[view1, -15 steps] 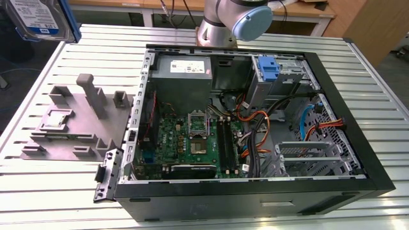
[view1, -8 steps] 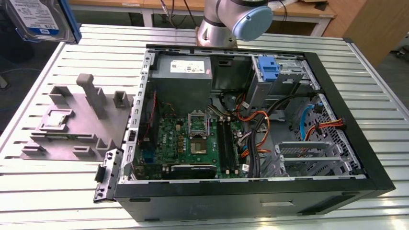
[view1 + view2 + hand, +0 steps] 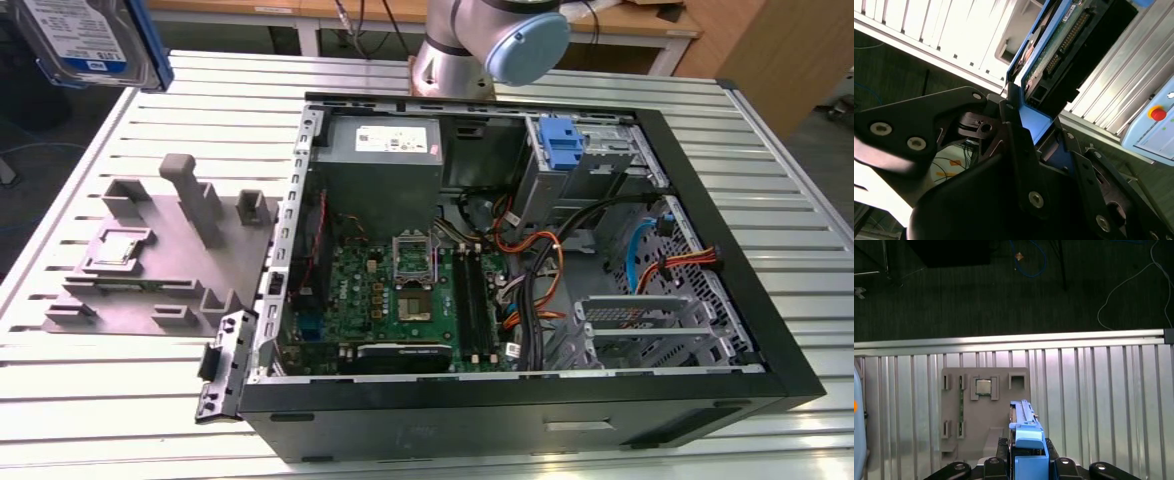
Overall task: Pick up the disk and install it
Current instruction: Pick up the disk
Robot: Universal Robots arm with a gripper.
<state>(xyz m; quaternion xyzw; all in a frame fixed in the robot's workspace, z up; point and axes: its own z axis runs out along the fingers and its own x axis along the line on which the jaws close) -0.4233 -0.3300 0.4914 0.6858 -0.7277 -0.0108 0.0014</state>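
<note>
A ribbed metal table [image 3: 801, 250] stands on dark carpet [image 3: 979, 290], wooden furniture [image 3: 774, 60] behind.

A slatted silver metal surface [image 3: 134, 400] carries an open black computer case [image 3: 467, 425]; inside it a green motherboard [image 3: 400, 290] lies toward seven o'clock, a grey metal power-supply box with a white sticker [image 3: 380, 150] sits at eleven o'clock, a bare blue plastic clip [image 3: 561, 145] stands at one o'clock, and a silver drive cage [image 3: 641, 325] sits at four o'clock; orange and black cables [image 3: 534, 290] run between them; at nine o'clock of the case lies a grey moulded fixture tray [image 3: 147, 270]; at its twelve o'clock rises the grey robot arm [image 3: 487, 40]; the disk [image 3: 83, 40], a flat silver-grey hard drive with white-and-blue label in a bright blue bracket, hangs at ten o'clock, well apart from the case.
</note>
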